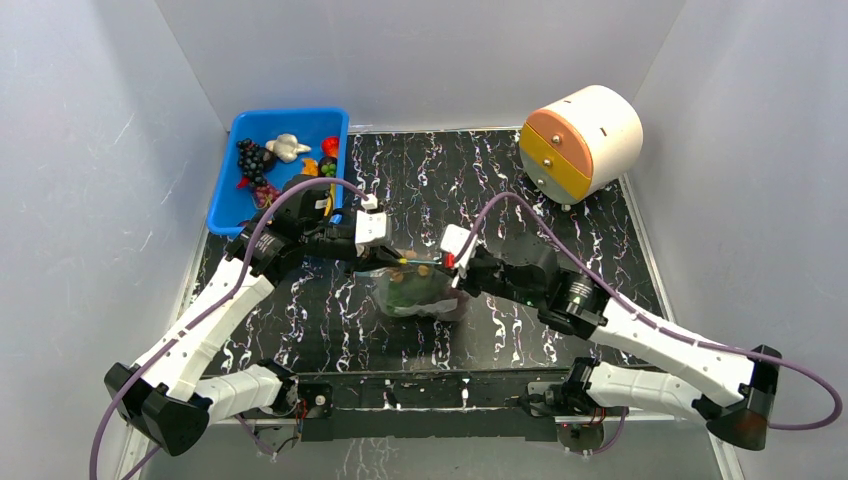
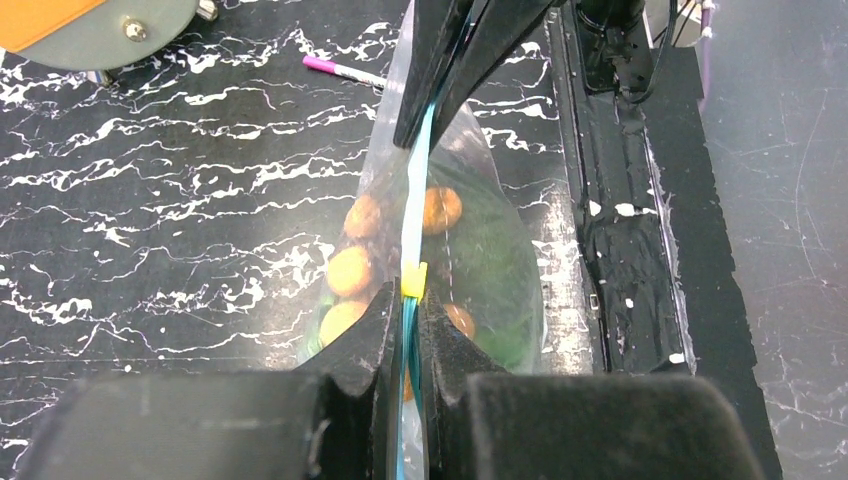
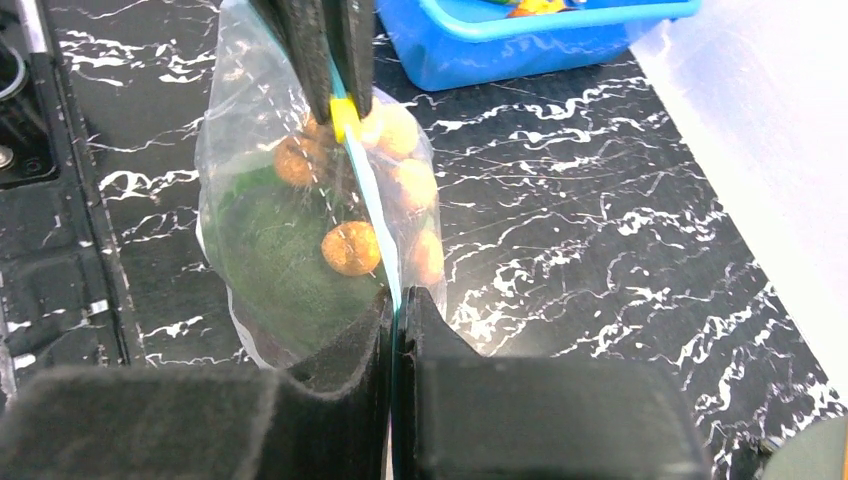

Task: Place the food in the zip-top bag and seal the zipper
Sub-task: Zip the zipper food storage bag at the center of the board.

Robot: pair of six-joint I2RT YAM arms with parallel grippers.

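The bag [image 1: 415, 292] stands at the centre of the table [image 1: 560, 210], with food pieces [image 2: 350, 270] inside it. A bin [image 1: 222, 200] holding a grape bunch [image 1: 255, 160] occupies the far left corner. A drum [image 1: 585, 140] occupies the far right corner.

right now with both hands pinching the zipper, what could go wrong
Only the thin zipper is gripped, by left hand and right hand; the loaded bag could slip free.
The slider sits against the left hand and may jam.
The grapes lie in the bin; sealing now strands them.
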